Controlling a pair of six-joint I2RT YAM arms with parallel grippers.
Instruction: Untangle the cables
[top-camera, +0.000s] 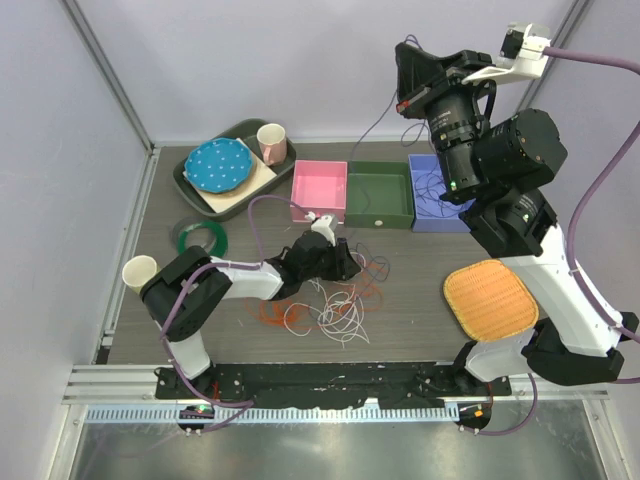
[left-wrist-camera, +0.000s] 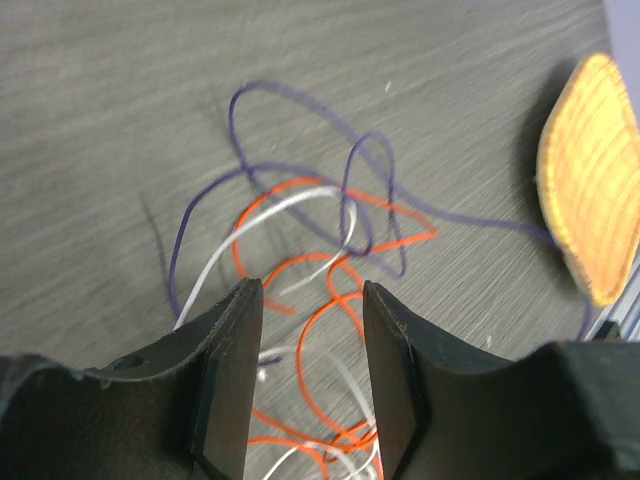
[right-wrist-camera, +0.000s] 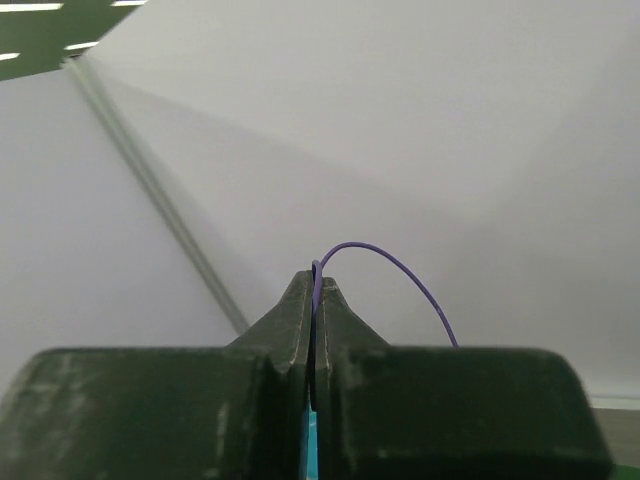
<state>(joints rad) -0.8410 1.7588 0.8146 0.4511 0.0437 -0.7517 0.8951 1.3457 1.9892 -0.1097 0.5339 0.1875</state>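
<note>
A tangle of thin cables (top-camera: 335, 305), red-orange, white and dark purple, lies on the table in front of the arms. My left gripper (top-camera: 350, 265) is low over it, open and empty. In the left wrist view the left gripper (left-wrist-camera: 305, 290) has an orange cable (left-wrist-camera: 298, 345) between its jaws on the table, with a white cable (left-wrist-camera: 250, 225) and purple loops (left-wrist-camera: 290, 105) beyond. My right gripper (top-camera: 405, 50) is raised high at the back, shut on a purple cable (top-camera: 372, 130) that hangs down. The right wrist view shows the right gripper (right-wrist-camera: 316, 280) pinching that purple cable (right-wrist-camera: 400, 265).
Pink (top-camera: 320, 190), green (top-camera: 380, 195) and blue (top-camera: 435, 215) boxes stand in a row at the back. A woven orange mat (top-camera: 490, 300) lies right. A tray (top-camera: 185, 180) with a blue plate and pink cup (top-camera: 272, 143), a green coil (top-camera: 198, 236) and a white cup (top-camera: 140, 272) are left.
</note>
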